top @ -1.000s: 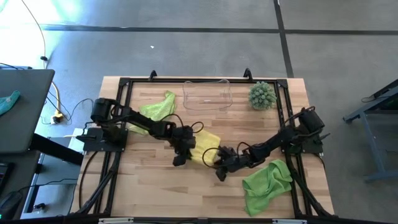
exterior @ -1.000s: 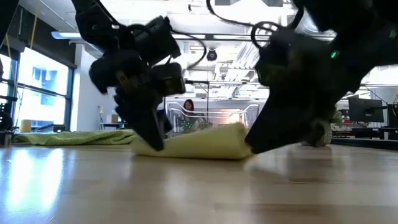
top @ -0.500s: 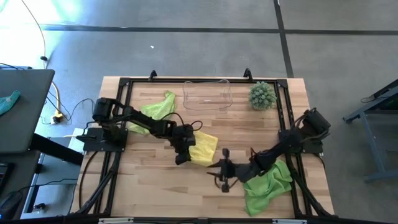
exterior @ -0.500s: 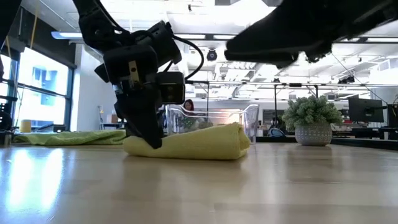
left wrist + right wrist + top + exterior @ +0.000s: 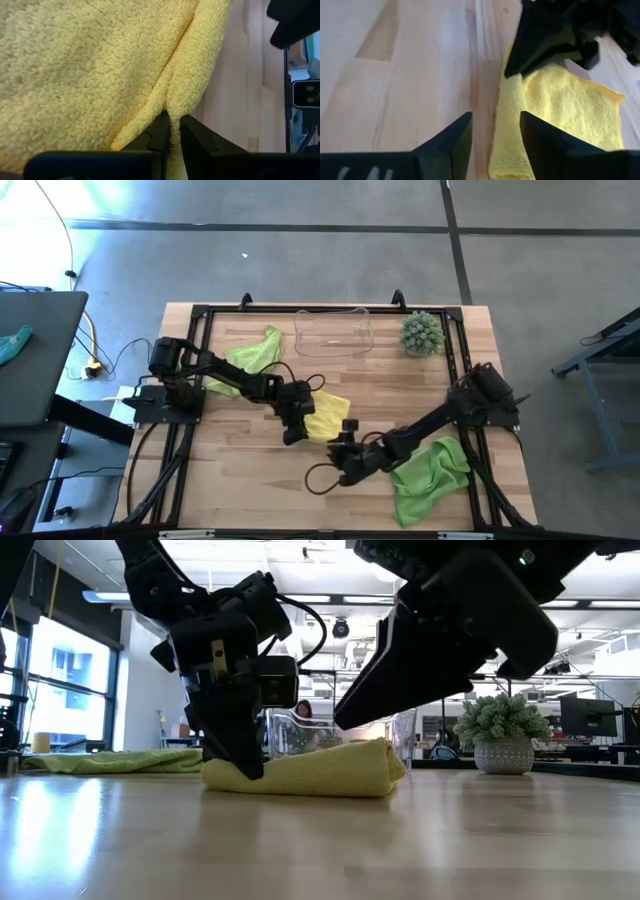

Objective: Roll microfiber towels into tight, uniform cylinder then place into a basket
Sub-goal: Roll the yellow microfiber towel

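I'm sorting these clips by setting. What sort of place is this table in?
Probably an open lab or workshop-style office. The wooden table stands on a bare concrete floor; the low view shows exposed ceiling ducts and strip lights, big windows and a desk monitor behind.

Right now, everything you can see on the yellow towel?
The yellow towel is fleecy microfiber, folded into a flat, loose bundle, not a tight roll. It lies on the wooden table near the middle, in front of the clear basket. The left tool is shut on a fold at its edge. The right tool hangs open beside it, not touching.
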